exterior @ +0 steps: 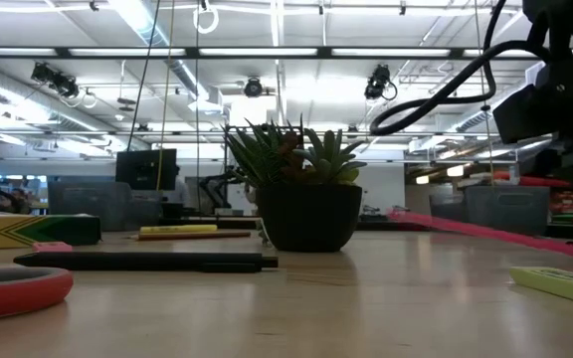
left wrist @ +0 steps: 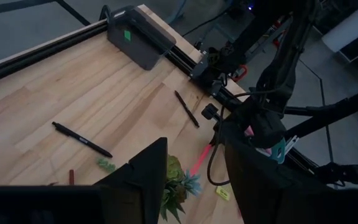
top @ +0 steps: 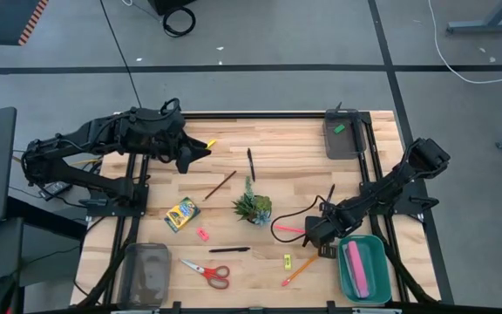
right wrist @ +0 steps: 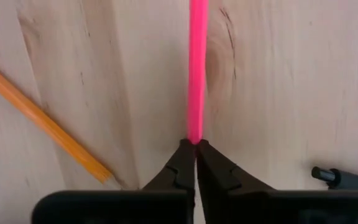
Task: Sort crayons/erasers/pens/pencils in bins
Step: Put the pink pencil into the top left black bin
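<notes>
My right gripper (top: 310, 232) is shut on a pink pencil (top: 288, 229) beside the teal bin (top: 382, 277), which holds a pink thing. My left gripper (top: 200, 153) is open and empty over the table's far left part. On the table lie a crayon box (top: 181, 214), a pink eraser (top: 203, 234), a yellow eraser (top: 288, 259), an orange pencil (top: 299, 270), a brown pencil (top: 220, 185) and black pens (top: 250, 164) (top: 229, 250) (top: 329, 194). A green eraser (top: 340, 128) lies in the far dark bin (top: 342, 144). My right gripper pinches the pink pencil's right end (right wrist: 195, 134) between its two fingertips (right wrist: 183, 163). The fingers come from the table's right, pointing almost straight down, across the pencil. The pencil points toward the table's left; whether it rests on the table, I cannot tell.
A potted plant (top: 253, 207) stands mid-table, just left of the pink pencil. Red-handled scissors (top: 207, 272) lie near the front edge beside a translucent bin (top: 145, 270). A yellow pencil (top: 210, 143) lies by my left gripper.
</notes>
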